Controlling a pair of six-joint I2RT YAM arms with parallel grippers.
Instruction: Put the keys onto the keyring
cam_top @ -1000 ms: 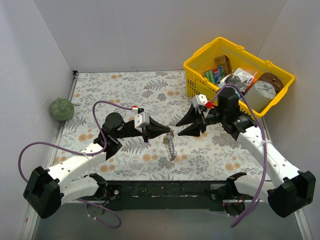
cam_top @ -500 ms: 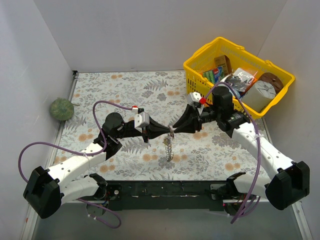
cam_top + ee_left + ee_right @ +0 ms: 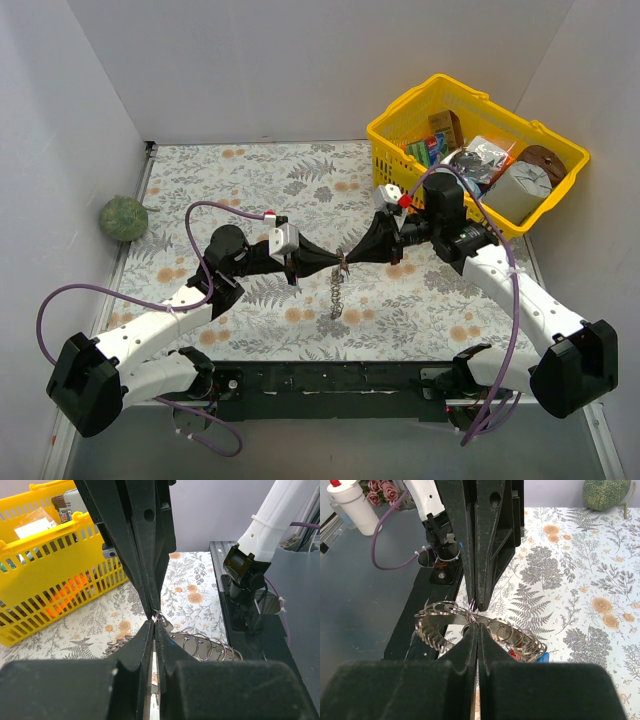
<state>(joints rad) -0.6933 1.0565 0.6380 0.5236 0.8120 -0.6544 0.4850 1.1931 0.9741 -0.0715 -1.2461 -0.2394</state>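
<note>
In the top view the right gripper (image 3: 352, 257) has just closed completely. It now sits tip to tip with the left gripper (image 3: 335, 265), which is itself clamped tight on the top of the keyring (image 3: 337, 292). The ring hangs edge-on below the two tips, above the floral table (image 3: 250, 180) between the arms. A second ago the right jaws stood wide open a little short of the ring, and half a second ago they were narrowing onto it. The ring also hung more slanted then, whereas it now drops nearly straight. In the left wrist view that gripper's own fingers (image 3: 135, 650) are nearly closed, with a slight gap, and the other arm's fingers meet them from above at the ring's rim. In the right wrist view the closed fingers (image 3: 465, 650) pinch what looks like the same beaded rim. The keys (image 3: 515, 654), with red and blue heads, lie among small loops at the ring's lower right. With both grippers on the ring it can probably be steadied or pried, but whether those keys are already threaded cannot be told.
</note>
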